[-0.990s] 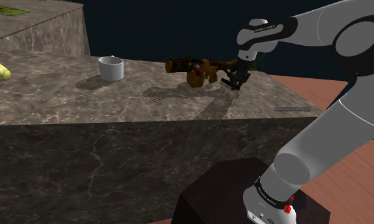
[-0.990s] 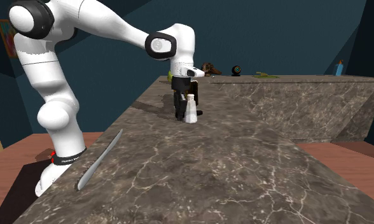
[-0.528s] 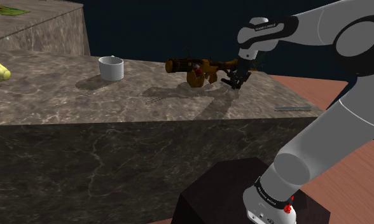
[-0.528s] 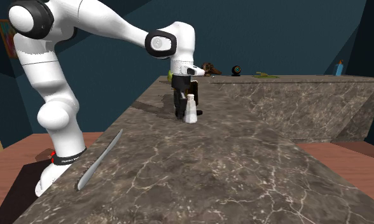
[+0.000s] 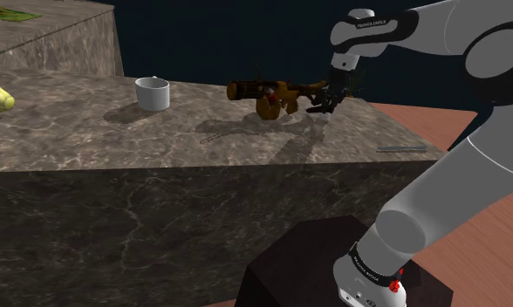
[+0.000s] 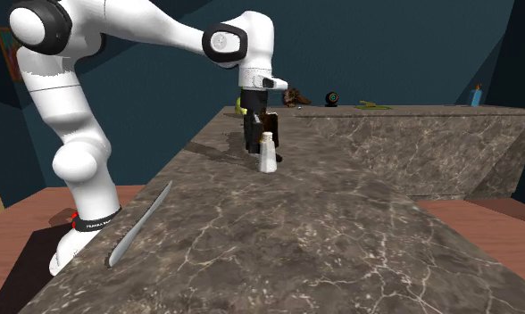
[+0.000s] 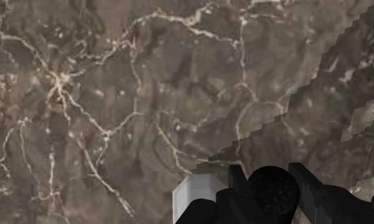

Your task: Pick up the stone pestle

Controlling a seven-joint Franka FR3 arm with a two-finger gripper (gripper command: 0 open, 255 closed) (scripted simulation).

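Gripper (image 6: pixel 252 143) hangs just left of the pale shaker in the second exterior view; whether the jaws are spread or closed, cannot tell. Dark pestle sits between the fingers, seemingly gripped. Advice: keep the grip on the pestle, lift straight.

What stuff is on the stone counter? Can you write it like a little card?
counter: brown, marbled
pestle: dark, between the gripper's fingers
gripper: black, around the pestle
cup: white, farther along the counter
orange-brown object: lying near the gripper
strip: thin, grey, lying by the counter's edge
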